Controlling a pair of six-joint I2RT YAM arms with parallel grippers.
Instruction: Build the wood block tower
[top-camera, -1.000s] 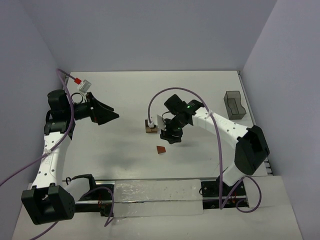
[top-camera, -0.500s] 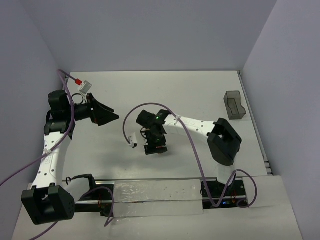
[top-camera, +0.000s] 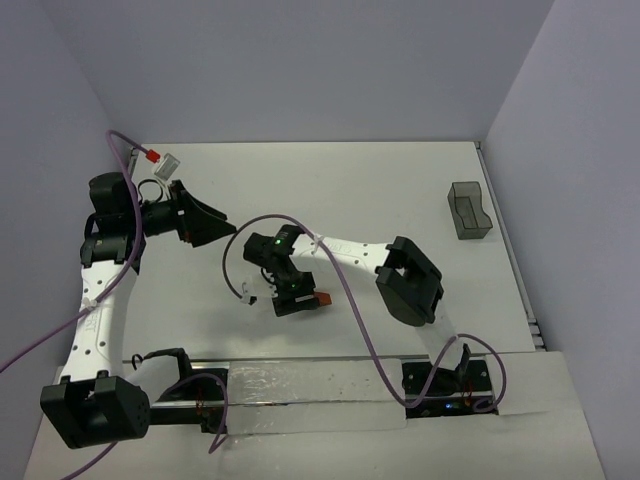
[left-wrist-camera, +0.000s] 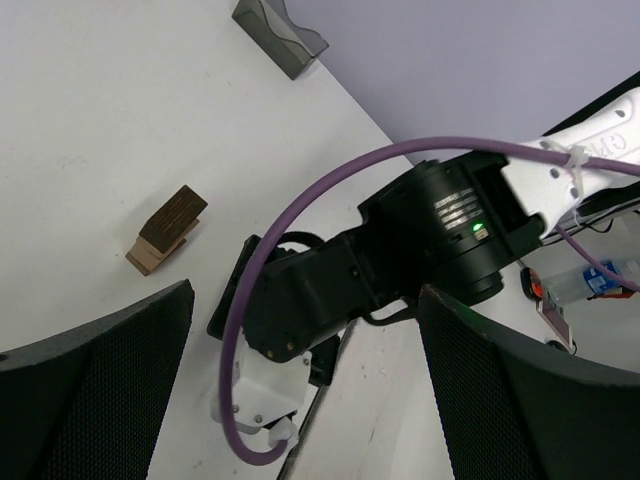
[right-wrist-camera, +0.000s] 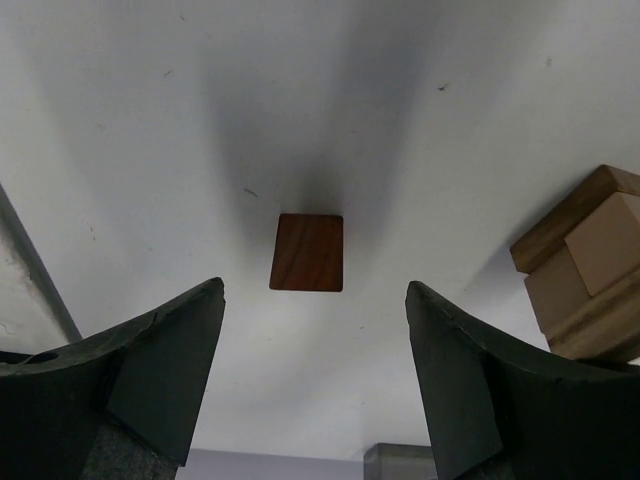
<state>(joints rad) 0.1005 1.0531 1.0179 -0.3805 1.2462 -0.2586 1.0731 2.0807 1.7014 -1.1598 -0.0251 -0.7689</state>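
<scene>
Grasping the wedge (right-wrist-camera: 306, 252): it lies between the spread fingers of the right gripper (right-wrist-camera: 315, 300) (untouched), with the stack (right-wrist-camera: 585, 265) outside one finger. Next: lower, then close. The left gripper (left-wrist-camera: 305, 300) gapes, idle.

White table (top-camera: 350, 190) enclosed by pale lavender walls (top-camera: 300, 60).

Wedge (right-wrist-camera: 307, 252) on table (right-wrist-camera: 150, 120), block stack (right-wrist-camera: 585, 265) apart from it
</scene>
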